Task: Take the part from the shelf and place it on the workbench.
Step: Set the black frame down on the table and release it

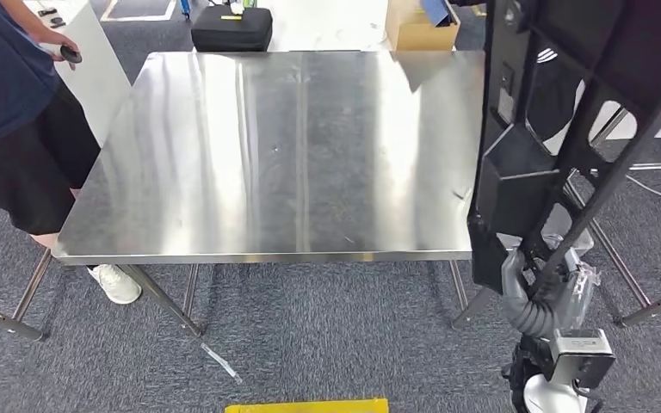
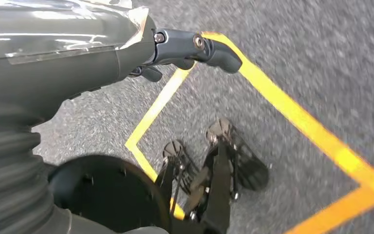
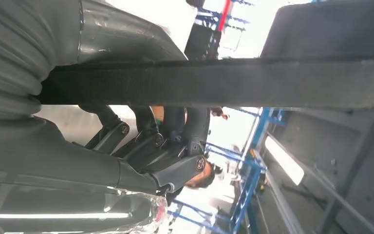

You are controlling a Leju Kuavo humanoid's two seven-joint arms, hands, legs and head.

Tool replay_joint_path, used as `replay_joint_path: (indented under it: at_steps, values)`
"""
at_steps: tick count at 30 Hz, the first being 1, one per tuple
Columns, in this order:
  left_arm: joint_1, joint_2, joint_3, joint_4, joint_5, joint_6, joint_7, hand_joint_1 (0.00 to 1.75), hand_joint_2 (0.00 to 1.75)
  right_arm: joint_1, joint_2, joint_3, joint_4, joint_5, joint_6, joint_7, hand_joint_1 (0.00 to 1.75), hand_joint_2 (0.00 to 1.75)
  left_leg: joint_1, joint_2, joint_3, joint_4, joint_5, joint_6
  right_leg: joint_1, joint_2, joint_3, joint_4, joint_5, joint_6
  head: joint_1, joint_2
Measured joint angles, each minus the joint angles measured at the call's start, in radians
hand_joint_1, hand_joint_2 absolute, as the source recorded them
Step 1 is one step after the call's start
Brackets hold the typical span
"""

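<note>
The robot stood before the workbench [image 1: 293, 146], a bare steel table, with the part [image 1: 559, 129] carried at the right of the head view: a large black frame of bars and panels, upright and tilted, its lower end near the table's right edge but not resting on the top. The right hand [image 3: 160, 141] was clamped on the part; in the right wrist view its dark fingers [image 3: 195, 122] wrapped around a thick black bar that crossed the picture. The left hand [image 2: 185, 46] hung low over grey carpet and yellow floor tape [image 2: 292, 112], holding nothing, its fingers loosely curled; whether they were fully closed could not be told.

As a judgement, the pick from the shelf was done and the carry was in hand; placing was not yet done. The next move would call for swinging the frame left over the steel top, lowering it until it lay steady, then releasing the fingers. The frame looked long and awkward for one hand, so it could catch the table's edge or tip on release.

A person [image 1: 9, 112] stood at the table's left side. A black case [image 1: 231, 27] and a cardboard box [image 1: 420, 30] lay beyond the far edge. No brand, label or writing could be read.
</note>
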State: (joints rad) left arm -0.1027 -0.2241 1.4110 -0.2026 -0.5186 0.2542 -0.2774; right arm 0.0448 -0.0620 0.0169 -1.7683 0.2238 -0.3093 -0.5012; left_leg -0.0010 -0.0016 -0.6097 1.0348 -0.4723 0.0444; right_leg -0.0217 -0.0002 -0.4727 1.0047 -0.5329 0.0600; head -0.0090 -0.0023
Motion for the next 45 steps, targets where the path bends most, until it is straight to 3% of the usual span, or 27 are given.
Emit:
replay_joint_path:
  at_steps: [2,6,7,8,10,11,13,14,16,18,21,22,23,24,25,26,28,29,32,34,36,37,38,39,41,43,45]
  values:
    - [0.002,0.004,-0.004,0.0,-0.006,-0.011,0.002,0.0,1.75,0.003,0.002,0.001,0.0,0.007,0.005,-0.001,1.75,1.75,0.001,-0.001,0.023,-0.008,0.009,0.016,0.001,0.0,-0.011,0.042,-0.007,0.009,0.004,0.0]
    - [0.001,0.015,-0.008,0.0,-0.013,-0.022,0.006,0.0,1.75,0.012,0.003,0.004,0.0,0.011,0.006,-0.003,1.75,1.75,-0.004,-0.007,0.043,-0.01,-0.008,0.031,0.002,0.0,-0.165,0.255,-0.07,-0.009,0.012,0.0]
    - [0.003,0.016,-0.009,0.0,-0.014,-0.023,0.007,0.0,1.75,0.016,0.003,0.004,0.0,0.011,0.006,-0.003,1.75,1.75,-0.007,-0.01,0.049,-0.01,-0.015,0.033,0.003,0.0,-0.19,0.267,-0.077,-0.01,0.012,0.0]
    - [0.005,0.018,-0.011,0.0,-0.016,-0.026,0.007,0.0,1.75,0.018,0.003,0.004,0.0,0.011,0.006,-0.003,1.75,1.75,-0.01,-0.012,0.059,-0.01,-0.022,0.034,0.003,0.0,-0.198,0.244,-0.063,-0.006,0.012,0.0]
    - [0.007,0.02,-0.019,0.0,-0.027,-0.034,0.008,0.0,1.75,0.02,0.004,0.004,0.0,0.014,0.006,-0.004,1.75,1.75,-0.014,-0.015,0.078,-0.011,-0.039,0.033,0.007,0.0,-0.173,0.125,0.017,0.007,0.012,0.0]
    - [0.008,0.022,-0.024,0.0,-0.035,-0.04,0.009,0.0,1.75,0.022,0.004,0.005,0.0,0.015,0.006,-0.006,1.75,1.75,-0.015,-0.017,0.088,-0.011,-0.047,0.03,0.01,-0.001,-0.16,0.072,0.049,0.005,0.011,0.0]
    - [0.008,0.025,-0.035,0.0,-0.052,-0.049,0.014,0.0,1.75,0.028,0.004,0.005,-0.002,0.021,0.007,-0.008,1.75,1.75,-0.015,-0.019,0.099,-0.011,-0.058,0.021,0.02,-0.004,-0.143,0.021,0.082,-0.012,0.009,0.0]
    - [0.01,0.027,-0.042,0.0,-0.061,-0.054,0.018,0.0,1.75,0.031,0.004,0.006,-0.004,0.024,0.008,-0.009,1.75,1.75,-0.015,-0.019,0.105,-0.008,-0.059,0.015,0.023,-0.005,-0.141,0.018,0.079,-0.023,0.009,0.0]
    - [0.012,0.032,-0.055,0.0,-0.076,-0.061,0.025,0.0,1.75,0.035,0.004,0.006,-0.01,0.029,0.012,-0.01,1.75,1.75,-0.015,-0.016,0.103,0.015,-0.059,0.006,0.016,-0.002,-0.12,0.009,0.087,-0.037,0.009,0.0]
    - [0.012,0.038,-0.068,0.0,-0.09,-0.068,0.031,0.0,1.75,0.036,0.004,0.006,-0.015,0.033,0.015,-0.009,1.75,1.75,-0.011,-0.012,0.062,0.089,-0.073,-0.006,0.005,0.0,-0.101,0.003,0.082,-0.048,0.006,0.0]
    - [0.014,0.047,-0.084,0.0,-0.102,-0.074,0.037,0.0,1.75,0.043,0.004,0.006,-0.02,0.037,0.018,-0.007,1.75,1.75,0.003,-0.007,-0.057,0.249,-0.141,-0.027,0.005,0.0,-0.089,0.003,0.066,-0.057,0.004,0.0]
    - [0.015,0.05,-0.087,0.0,-0.105,-0.075,0.039,0.0,1.75,0.047,0.004,0.006,-0.021,0.038,0.02,-0.005,1.75,1.75,0.008,-0.005,-0.083,0.269,-0.149,-0.033,0.004,0.001,-0.084,0.003,0.06,-0.055,0.004,0.0]
    - [0.016,0.053,-0.092,0.0,-0.109,-0.077,0.041,0.0,1.75,0.051,0.005,0.006,-0.022,0.04,0.022,-0.003,1.75,1.75,0.012,-0.004,-0.092,0.255,-0.133,-0.037,0.002,0.002,-0.077,0.003,0.054,-0.052,0.003,0.0]
    - [0.017,0.056,-0.096,0.0,-0.112,-0.081,0.043,0.0,1.75,0.055,0.006,0.006,-0.023,0.043,0.024,0.0,1.75,1.75,0.016,-0.003,-0.083,0.208,-0.094,-0.04,-0.002,0.002,-0.067,0.003,0.047,-0.048,0.004,0.0]
    - [0.017,0.058,-0.1,0.0,-0.115,-0.083,0.044,0.0,1.75,0.057,0.007,0.006,-0.025,0.046,0.027,0.002,1.75,1.75,0.019,-0.002,-0.062,0.142,-0.044,-0.043,-0.004,0.003,-0.06,0.003,0.039,-0.042,0.003,0.0]
    - [0.017,0.06,-0.104,0.0,-0.119,-0.086,0.047,0.0,1.75,0.058,0.008,0.006,-0.027,0.05,0.03,0.004,1.75,1.75,0.02,-0.001,-0.041,0.081,-0.017,-0.045,-0.005,0.003,-0.05,0.003,0.031,-0.035,0.002,0.0]
    - [0.017,0.063,-0.11,0.001,-0.126,-0.089,0.052,0.0,1.75,0.058,0.01,0.006,-0.031,0.055,0.037,0.008,1.75,1.75,0.015,-0.001,-0.018,0.021,-0.016,-0.035,-0.003,0.003,-0.045,0.002,0.019,-0.019,-0.001,0.0]
    - [0.018,0.064,-0.113,0.001,-0.129,-0.089,0.054,0.0,1.75,0.059,0.01,0.006,-0.032,0.057,0.04,0.01,1.75,1.75,0.012,-0.001,-0.016,0.018,-0.028,-0.024,-0.001,0.004,-0.04,0.006,0.018,-0.01,-0.002,0.0]
    - [0.022,0.067,-0.122,0.001,-0.131,-0.089,0.059,0.0,1.75,0.062,0.01,0.008,-0.035,0.062,0.045,0.013,1.75,1.75,0.011,-0.002,0.014,0.007,-0.011,0.008,0.001,0.003,-0.039,0.043,0.009,0.007,-0.002,0.0]
    - [0.02,0.069,-0.125,0.001,-0.132,-0.089,0.06,0.0,1.75,0.061,0.01,0.009,-0.036,0.063,0.05,0.013,1.75,1.75,0.01,-0.003,0.032,0.003,-0.015,0.018,0.001,0.002,-0.09,0.131,-0.02,0.002,0.002,0.0]
    - [0.018,0.071,-0.129,0.001,-0.133,-0.087,0.062,0.0,1.75,0.06,0.009,0.011,-0.034,0.064,0.059,0.014,1.75,1.75,0.007,-0.006,0.039,0.003,-0.025,0.024,0.004,0.002,-0.176,0.247,-0.057,-0.004,0.005,0.0]
    - [0.019,0.071,-0.13,0.001,-0.134,-0.087,0.064,0.0,1.75,0.06,0.009,0.013,-0.031,0.066,0.064,0.015,1.75,1.75,0.004,-0.008,0.044,0.003,-0.032,0.026,0.005,0.002,-0.21,0.279,-0.068,-0.005,0.005,0.0]
    - [0.019,0.071,-0.13,0.001,-0.136,-0.086,0.066,0.0,1.75,0.058,0.008,0.017,-0.028,0.067,0.069,0.016,1.75,1.75,0.001,-0.009,0.052,0.003,-0.039,0.027,0.007,0.002,-0.228,0.278,-0.064,-0.004,0.005,0.0]
    - [0.02,0.071,-0.131,0.001,-0.137,-0.086,0.067,0.0,1.75,0.055,0.008,0.021,-0.024,0.068,0.074,0.016,1.75,1.75,-0.002,-0.011,0.063,0.003,-0.048,0.027,0.009,0.002,-0.228,0.242,-0.042,-0.002,0.005,0.0]
    - [0.02,0.071,-0.131,0.001,-0.14,-0.086,0.069,0.0,1.75,0.046,0.006,0.031,-0.013,0.07,0.083,0.016,1.75,1.75,-0.007,-0.014,0.086,0.003,-0.066,0.026,0.016,0.002,-0.202,0.121,0.039,-0.002,0.005,0.0]
    - [0.019,0.072,-0.132,0.001,-0.142,-0.086,0.071,0.0,1.75,0.032,0.004,0.045,0.002,0.074,0.093,0.017,1.75,1.75,-0.01,-0.016,0.098,0.0,-0.084,0.019,0.026,-0.001,-0.18,0.046,0.087,-0.018,0.004,0.0]
    - [0.018,0.072,-0.133,0.002,-0.144,-0.086,0.072,0.0,1.75,0.012,0.003,0.064,0.019,0.077,0.104,0.02,1.75,1.75,-0.011,-0.015,0.11,0.0,-0.089,0.009,0.029,-0.001,-0.162,0.031,0.09,-0.036,0.004,0.0]
